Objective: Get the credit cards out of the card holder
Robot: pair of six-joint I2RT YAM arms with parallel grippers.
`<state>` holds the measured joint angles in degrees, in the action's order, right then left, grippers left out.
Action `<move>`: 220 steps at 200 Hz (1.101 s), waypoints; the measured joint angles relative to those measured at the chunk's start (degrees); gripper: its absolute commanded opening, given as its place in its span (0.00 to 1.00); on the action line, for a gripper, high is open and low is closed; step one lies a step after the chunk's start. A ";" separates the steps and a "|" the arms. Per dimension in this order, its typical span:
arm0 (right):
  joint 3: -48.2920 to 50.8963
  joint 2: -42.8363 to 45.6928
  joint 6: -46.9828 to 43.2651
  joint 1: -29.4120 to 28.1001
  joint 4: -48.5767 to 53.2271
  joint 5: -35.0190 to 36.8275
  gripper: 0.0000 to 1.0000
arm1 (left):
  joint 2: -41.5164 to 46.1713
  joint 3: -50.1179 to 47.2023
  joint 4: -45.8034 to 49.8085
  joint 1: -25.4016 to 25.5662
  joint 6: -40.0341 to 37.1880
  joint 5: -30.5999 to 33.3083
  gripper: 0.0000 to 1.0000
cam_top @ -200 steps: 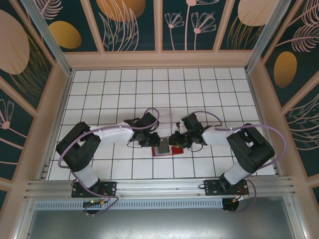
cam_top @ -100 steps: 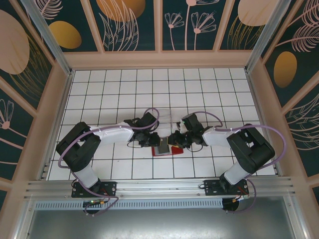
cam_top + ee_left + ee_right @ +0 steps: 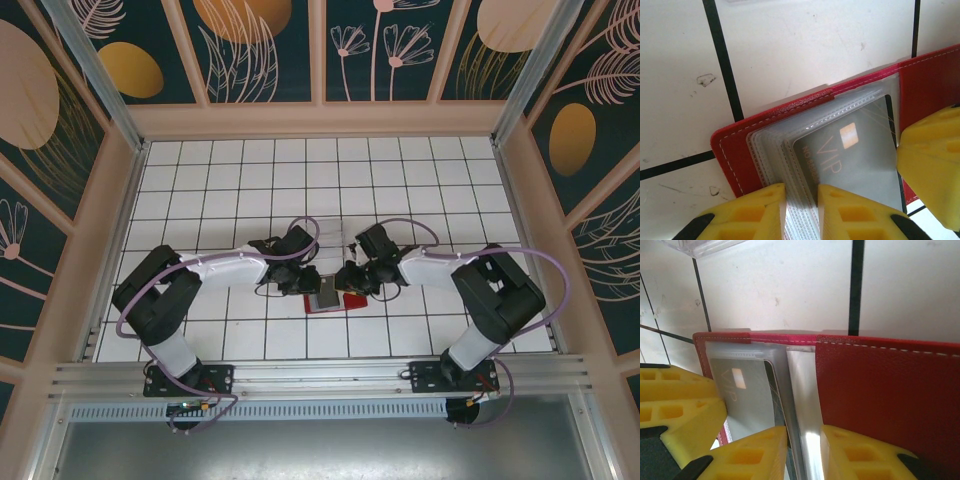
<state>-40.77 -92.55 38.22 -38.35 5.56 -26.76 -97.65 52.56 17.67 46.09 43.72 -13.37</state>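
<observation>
The red folding card holder (image 3: 355,303) lies open on the white tiled table (image 3: 230,180) between the arms. The left gripper (image 3: 801,195) is part open over its clear plastic sleeves (image 3: 767,150), and the right gripper (image 3: 802,437) is part open over the holder too. Inside, a grey credit card (image 3: 855,155) with a gold chip reads "VIP".

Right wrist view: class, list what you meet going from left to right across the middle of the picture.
Left gripper's yellow finger → grey card → clear plastic sleeve → red wallet cover.
</observation>
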 measured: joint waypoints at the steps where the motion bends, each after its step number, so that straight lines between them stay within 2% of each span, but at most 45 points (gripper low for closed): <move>1: -0.04 -0.02 0.00 -0.04 0.09 0.04 0.28 | 0.00 0.00 0.00 0.00 0.00 0.00 0.24; 109: -3.78 -0.74 -0.46 -2.71 5.68 4.96 0.33 | 0.15 -0.07 0.13 0.00 -0.20 0.44 0.26; 220: -5.73 -1.22 -0.15 -3.65 8.96 9.11 0.19 | 0.98 -0.07 2.36 0.02 -0.68 3.02 0.27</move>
<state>-46.50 -93.78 38.06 -42.00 14.52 -17.65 -96.66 52.49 20.03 46.11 43.05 -10.35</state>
